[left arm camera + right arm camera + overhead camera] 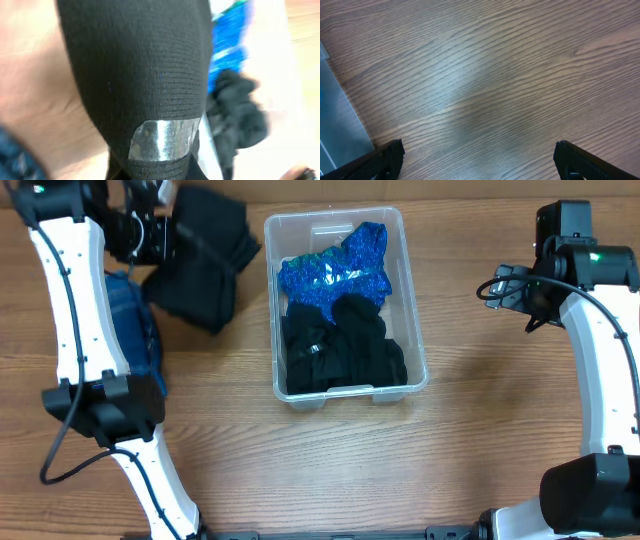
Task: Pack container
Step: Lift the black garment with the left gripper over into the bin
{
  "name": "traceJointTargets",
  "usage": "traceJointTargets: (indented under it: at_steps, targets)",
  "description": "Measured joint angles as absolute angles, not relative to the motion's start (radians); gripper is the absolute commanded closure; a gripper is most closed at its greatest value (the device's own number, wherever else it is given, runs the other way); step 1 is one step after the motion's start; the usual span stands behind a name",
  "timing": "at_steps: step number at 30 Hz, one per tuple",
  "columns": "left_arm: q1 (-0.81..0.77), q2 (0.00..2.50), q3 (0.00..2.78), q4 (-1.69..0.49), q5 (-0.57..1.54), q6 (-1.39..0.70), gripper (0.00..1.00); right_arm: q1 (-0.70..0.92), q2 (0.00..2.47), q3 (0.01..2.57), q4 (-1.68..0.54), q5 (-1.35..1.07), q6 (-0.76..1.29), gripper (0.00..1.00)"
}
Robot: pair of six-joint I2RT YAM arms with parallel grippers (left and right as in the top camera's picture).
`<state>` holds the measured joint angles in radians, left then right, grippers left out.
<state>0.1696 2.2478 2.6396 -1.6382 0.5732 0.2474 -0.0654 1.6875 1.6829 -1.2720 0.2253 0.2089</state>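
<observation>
The clear container [350, 395] stands mid-table, holding a sparkly blue cloth [335, 270] at the back and a heap of black clothes [340, 345] in front. At the far left my left gripper [165, 235] is shut on a black knit garment [205, 265] that hangs just left of the container. In the left wrist view that garment [145, 65], with a silver strip on it, fills the frame above my gripper [157, 170]; the blue cloth [227, 50] shows to the right. My right gripper [520, 290] [480, 160] stands open over bare wood, right of the container.
A blue cloth [135, 320] lies on the table at the left, partly under my left arm. A corner of the container wall [340, 130] shows at the left edge of the right wrist view. The tabletop is brown wood [480, 430].
</observation>
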Motion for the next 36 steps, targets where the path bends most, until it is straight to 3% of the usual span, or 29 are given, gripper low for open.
traceJointTargets:
  at_steps: [4,7,15,21,24,31,36]
  targets:
    - [0.079,2.247,2.811,-1.678,0.651,0.247,0.96,-0.065,1.687,1.683,-1.272,0.225,0.209,0.00]
    - [-0.072,2.247,2.883,-1.680,0.686,0.273,0.96,-0.065,1.687,1.683,-1.272,0.225,0.209,0.00]
    - [-0.445,2.247,2.887,-1.634,0.560,0.307,0.96,-0.065,1.687,1.683,-1.272,0.225,0.209,0.00]
    - [-0.493,2.247,2.887,-1.633,0.537,0.266,0.96,-0.065,1.687,1.683,-1.271,0.225,0.209,0.00]
    - [-0.484,2.247,2.887,-1.615,0.512,0.141,0.96,-0.065,1.687,1.683,-1.272,0.225,0.209,0.00]
    - [-0.483,2.258,2.887,-1.585,0.244,-0.390,0.96,-0.065,1.687,1.683,-1.272,0.225,0.209,0.00]
    - [-0.524,2.271,2.887,-1.588,0.084,-0.523,0.96,-0.065,1.687,1.683,-1.272,0.225,0.210,0.00]
